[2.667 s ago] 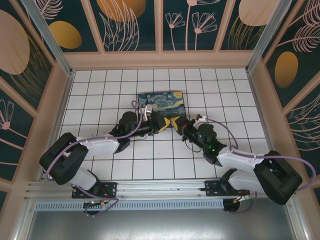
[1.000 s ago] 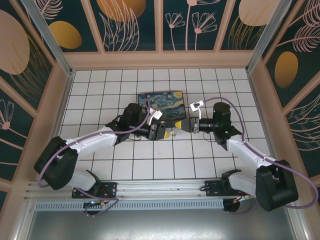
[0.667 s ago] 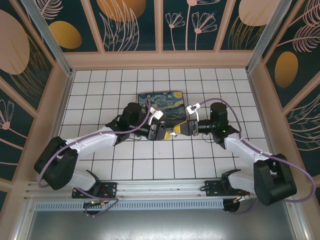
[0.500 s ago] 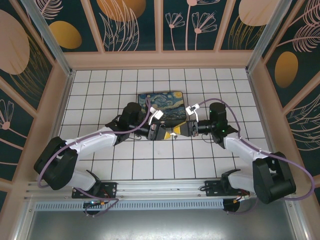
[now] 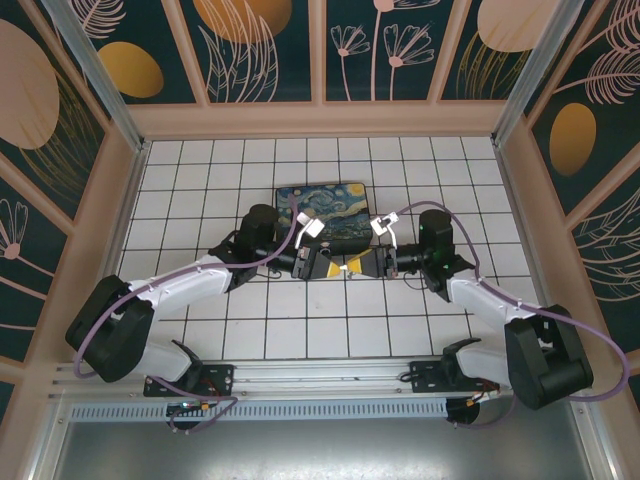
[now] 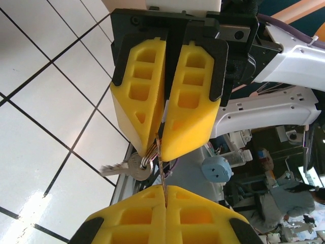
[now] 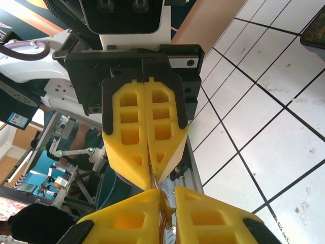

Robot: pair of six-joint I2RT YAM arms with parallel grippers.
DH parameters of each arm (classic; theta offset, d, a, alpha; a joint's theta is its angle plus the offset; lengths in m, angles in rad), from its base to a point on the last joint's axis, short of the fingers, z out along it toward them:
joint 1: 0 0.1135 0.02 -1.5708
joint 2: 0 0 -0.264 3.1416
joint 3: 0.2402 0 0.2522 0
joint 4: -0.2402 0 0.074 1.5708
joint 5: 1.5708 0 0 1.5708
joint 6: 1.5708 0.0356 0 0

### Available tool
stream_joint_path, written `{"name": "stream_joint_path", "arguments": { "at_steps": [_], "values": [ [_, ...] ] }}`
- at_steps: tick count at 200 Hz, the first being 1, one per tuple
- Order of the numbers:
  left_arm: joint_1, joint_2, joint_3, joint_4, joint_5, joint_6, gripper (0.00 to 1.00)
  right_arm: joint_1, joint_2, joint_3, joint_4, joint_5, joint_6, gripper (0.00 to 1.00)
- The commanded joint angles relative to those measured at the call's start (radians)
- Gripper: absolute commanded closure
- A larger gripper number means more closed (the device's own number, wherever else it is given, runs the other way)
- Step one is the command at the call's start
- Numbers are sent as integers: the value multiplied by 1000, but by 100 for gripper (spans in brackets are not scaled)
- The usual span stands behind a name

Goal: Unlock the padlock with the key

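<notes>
- The left arm (image 5: 190, 285) reaches from the near-left corner across the white tiled counter (image 5: 200, 180) toward the middle.
- The left gripper (image 5: 337, 267) is closed tight. Its yellow fingers (image 6: 137, 218) are pressed together on a thin metal piece (image 6: 162, 175) that sticks out of their seam.
- That piece is slim, brownish and seen edge-on, and it bridges the small gap between the two grippers. I cannot tell whether it belongs to the padlock or is a key blade.
- Just left of it in the left wrist view, a silvery key (image 6: 131, 167) hangs from small rings (image 6: 148, 159). The rings run up to the fingertips of the opposite gripper.
- Behind the spot where the grippers meet, a black box with a starry-night lid (image 5: 322, 208) lies flat on the counter.
- The right gripper (image 5: 357, 265) faces the left one tip to tip. Its yellow fingers (image 7: 203, 218) are drawn in to a narrow slit and are closing on the other end of the same thin piece.
- The right arm (image 5: 490, 300) comes in from the near-right corner.
</notes>
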Motion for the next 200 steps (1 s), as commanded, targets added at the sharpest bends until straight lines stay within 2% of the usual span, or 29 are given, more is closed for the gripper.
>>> {"name": "stream_joint_path", "arguments": {
  "at_steps": [1,30,78,88,115,137,153,167,178,200],
  "values": [
    [10,-12,-10,37,19,-2,100,4,-22,-18,82,-46,35,91],
    [20,-8,-20,35,4,-4,100,6,-24,-36,134,-54,82,100],
    [36,30,-8,46,-35,-25,100,20,-34,-74,139,-19,122,100],
    [36,35,-5,40,-51,-23,80,17,-32,-74,130,4,130,100],
    [47,25,7,-39,-135,23,49,-23,-29,-78,117,65,167,100],
    [52,-16,32,-201,-335,91,31,-82,-20,-65,14,111,138,100],
    [50,-31,54,-336,-526,121,27,-125,-9,-44,-72,166,113,100],
    [39,-37,23,-361,-673,87,25,-160,0,-40,-61,212,160,100],
    [-11,-30,-2,-356,-795,56,21,-173,-5,-35,-40,259,207,100],
    [-176,36,46,-384,-1049,18,18,-181,-53,-17,-43,358,280,100]
  ]
}}
